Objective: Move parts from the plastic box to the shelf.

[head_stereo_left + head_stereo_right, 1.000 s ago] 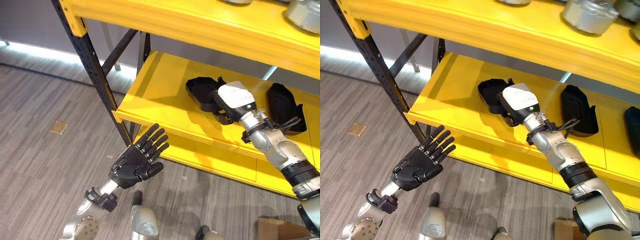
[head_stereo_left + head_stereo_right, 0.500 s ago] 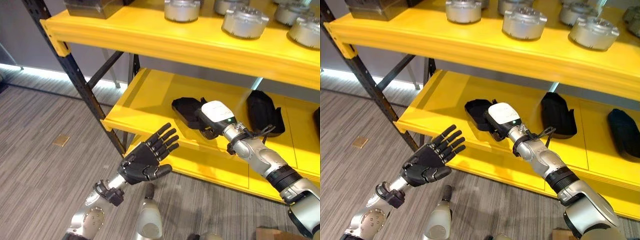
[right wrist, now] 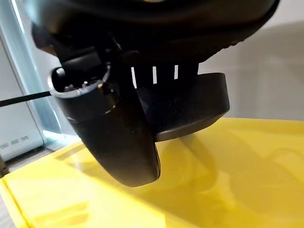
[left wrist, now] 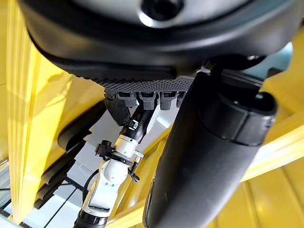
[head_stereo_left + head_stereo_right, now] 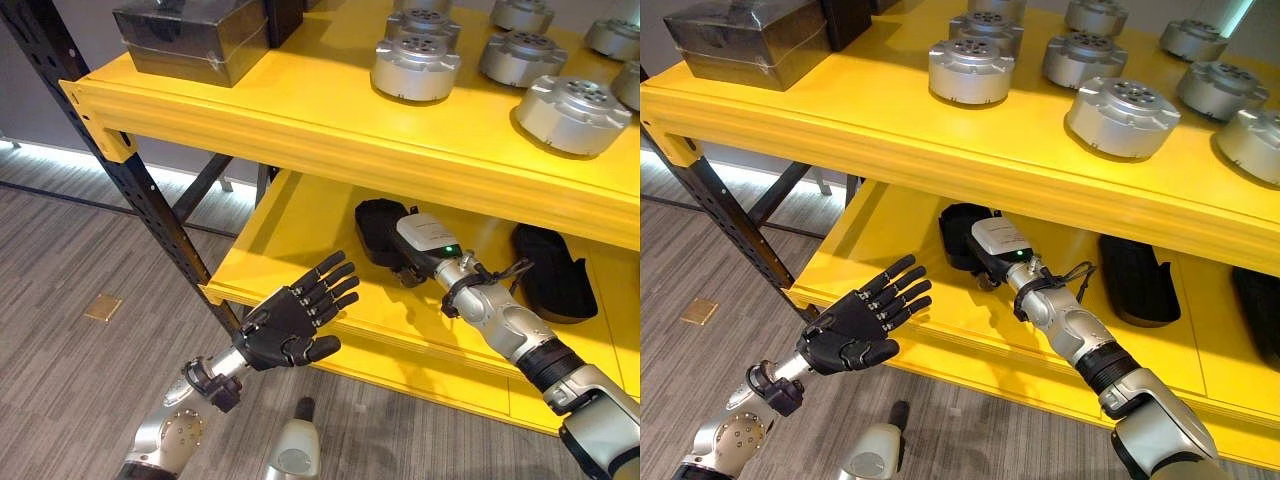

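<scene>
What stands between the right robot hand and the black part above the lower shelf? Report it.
Nothing visible. The right robot hand is already on the black part, which it holds above the lower shelf; its wrist view shows the part right against the fingers. The left robot hand hovers open, apart.

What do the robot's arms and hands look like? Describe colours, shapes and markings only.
Both arms are silver-grey metal segments with black rings at the joints. The left hand is dark, with ridged black fingers and a black clamp at its wrist. The right hand has a white-grey cover on its back with a small green light, and thin black cables loop around its wrist.
</scene>
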{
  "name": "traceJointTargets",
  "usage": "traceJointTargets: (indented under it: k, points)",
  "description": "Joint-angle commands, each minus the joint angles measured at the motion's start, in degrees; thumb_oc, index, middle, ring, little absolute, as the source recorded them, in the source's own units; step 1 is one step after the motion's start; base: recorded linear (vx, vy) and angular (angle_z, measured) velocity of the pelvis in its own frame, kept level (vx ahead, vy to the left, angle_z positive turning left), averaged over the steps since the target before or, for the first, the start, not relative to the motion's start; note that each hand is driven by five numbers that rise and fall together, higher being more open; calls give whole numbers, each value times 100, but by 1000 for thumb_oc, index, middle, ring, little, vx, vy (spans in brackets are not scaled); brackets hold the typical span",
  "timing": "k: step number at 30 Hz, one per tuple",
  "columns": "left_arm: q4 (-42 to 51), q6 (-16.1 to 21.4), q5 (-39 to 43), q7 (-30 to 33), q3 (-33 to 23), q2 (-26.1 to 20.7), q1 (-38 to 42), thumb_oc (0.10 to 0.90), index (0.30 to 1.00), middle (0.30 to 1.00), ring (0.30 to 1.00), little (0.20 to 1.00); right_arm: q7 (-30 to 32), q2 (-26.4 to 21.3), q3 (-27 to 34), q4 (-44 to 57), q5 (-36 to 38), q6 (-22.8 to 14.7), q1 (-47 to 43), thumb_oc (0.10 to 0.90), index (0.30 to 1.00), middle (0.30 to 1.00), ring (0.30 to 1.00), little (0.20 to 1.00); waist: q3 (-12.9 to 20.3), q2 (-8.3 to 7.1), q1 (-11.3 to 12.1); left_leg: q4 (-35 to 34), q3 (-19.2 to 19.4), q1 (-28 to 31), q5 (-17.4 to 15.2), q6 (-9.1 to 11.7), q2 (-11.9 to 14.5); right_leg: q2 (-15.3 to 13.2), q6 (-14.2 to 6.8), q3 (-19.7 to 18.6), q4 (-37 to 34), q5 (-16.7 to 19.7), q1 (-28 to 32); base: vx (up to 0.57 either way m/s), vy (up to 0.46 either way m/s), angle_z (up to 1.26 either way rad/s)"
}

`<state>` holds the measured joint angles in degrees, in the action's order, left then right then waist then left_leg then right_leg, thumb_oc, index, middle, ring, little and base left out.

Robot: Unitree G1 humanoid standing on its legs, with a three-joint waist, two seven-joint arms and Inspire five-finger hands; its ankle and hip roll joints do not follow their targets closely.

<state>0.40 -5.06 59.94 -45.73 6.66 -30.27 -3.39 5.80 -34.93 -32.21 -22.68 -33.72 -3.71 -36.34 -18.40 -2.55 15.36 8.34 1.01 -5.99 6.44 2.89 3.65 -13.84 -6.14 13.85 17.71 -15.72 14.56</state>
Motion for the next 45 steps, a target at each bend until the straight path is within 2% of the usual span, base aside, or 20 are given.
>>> traceJointTargets:
  k: [1,7,12,16,17,19,20,21,22,23,24,25,26,27,29,35,41,43,45]
  points:
    - [739,156,358,-369,34,194,-191,900,1000,1000,1000,1000,627,-228,655,242,79,-22,-238,400,300,300,300,300,633,132,84,-251,-408,86,-251,43,228,642,554,345,382,162,-635,99,104,-12]
    - [718,256,523,-495,77,173,-189,900,1000,1000,1000,1000,449,-224,847,103,21,350,-240,400,300,300,300,300,496,119,130,249,-231,-162,-608,-107,-14,384,457,369,407,167,-713,71,164,-7]
    - [728,223,550,-468,130,174,-176,900,1000,1000,1000,1000,370,-210,947,58,-25,347,-51,400,300,300,300,300,439,64,91,705,102,-244,-999,-310,-132,237,424,499,824,31,-705,75,181,-8]
    - [715,163,581,-296,167,215,-198,900,1000,1000,1000,1000,187,-86,908,166,-17,395,-7,400,300,300,300,300,416,57,87,708,364,-44,-1207,-551,-177,-26,247,773,2199,357,-966,96,164,-25]
    - [720,201,379,-143,169,282,-198,900,1000,1000,1000,1000,102,135,771,142,27,460,-88,400,300,300,300,300,351,53,86,690,554,195,-1348,-669,-165,-315,128,953,3059,759,-1447,129,102,-57]
    - [735,267,432,3,216,241,-225,900,1000,1000,1000,1000,76,306,624,-28,62,464,-286,400,300,300,300,300,295,76,73,580,760,428,-1369,-636,-30,-437,152,1035,2847,866,-1784,84,-74,-97]
    - [687,389,489,82,270,216,-170,900,1000,1000,1000,1000,99,386,501,-68,-2,477,-457,400,300,300,300,300,226,76,45,527,817,463,-1390,-565,60,-600,154,960,2372,1182,-2009,-30,-182,-91]
    - [671,465,510,117,296,198,-121,900,1000,1000,1000,1000,124,421,458,-72,-44,474,-531,400,300,300,300,300,201,76,31,515,845,446,-1410,-539,111,-654,132,920,2159,1343,-2118,-102,-202,-58]
    - [678,505,545,167,340,188,-56,900,1000,1000,1000,1000,106,477,413,-79,-147,463,-600,400,300,300,300,300,132,54,-11,554,836,450,-1493,-528,133,-819,69,826,1967,1699,-2319,-110,-342,-48]
    - [787,398,695,326,430,187,178,900,1000,1000,1000,1000,59,590,311,31,-238,511,-652,400,300,300,300,300,5,-46,-48,878,928,275,-1674,-431,367,-976,-7,588,1353,1693,-2448,-82,-358,-41]
    - [789,380,716,339,439,182,212,900,1000,1000,1000,1000,45,584,309,32,-228,494,-662,400,300,300,300,300,2,-60,-57,884,916,247,-1657,-403,411,-950,-14,617,1179,1698,-2404,-121,-483,-9]
    - [744,583,688,356,545,123,367,900,1000,1000,1000,1000,51,489,265,96,-174,437,-758,400,300,300,300,300,-78,-73,-101,872,950,88,-1496,-187,630,-723,-27,721,501,1484,-2147,-95,-267,7]
    - [731,626,691,355,560,112,392,900,1000,1000,1000,1000,58,467,261,96,-169,430,-785,400,300,300,300,300,-84,-67,-110,847,951,55,-1448,-159,653,-683,-24,736,415,1494,-2129,-245,-334,22]
    - [625,823,908,280,686,70,593,900,1000,1000,1000,1000,46,322,243,137,-166,420,-953,400,300,300,300,300,-208,-48,-130,787,982,-132,-1268,-16,733,-549,-54,779,159,1458,-2061,-192,-140,11]
    - [576,885,983,141,729,72,643,900,1000,1000,1000,1000,16,193,249,161,-107,425,-1032,400,300,300,300,300,-278,-28,-134,732,987,-204,-1166,31,761,-505,-70,814,127,1433,-2056,-134,-104,14]
    - [739,864,951,97,746,40,408,900,1000,1000,1000,1000,-203,-84,328,294,14,579,-935,400,300,300,300,300,-255,51,-172,607,912,-117,-1085,-23,744,-508,-83,829,428,1184,-2121,71,-31,1]
    - [833,740,867,204,718,30,330,900,1000,1000,1000,1000,-104,-69,361,231,-25,617,-816,400,300,300,300,300,-216,107,-188,542,855,-25,-1069,-50,745,-409,-53,786,608,1010,-2142,89,-106,0]
    - [893,706,823,309,700,-10,327,900,1000,1000,1000,1000,-56,-56,419,175,36,641,-842,400,300,300,300,300,-239,161,-159,559,783,-50,-1069,-71,736,-385,-9,810,909,861,-2234,66,-223,6]
    - [901,664,873,447,624,-13,285,900,1000,1000,1000,1000,-104,-44,496,196,121,730,-845,400,300,300,300,300,-205,233,-172,497,949,-7,-1036,-92,736,-393,45,920,1089,729,-2253,72,-195,19]
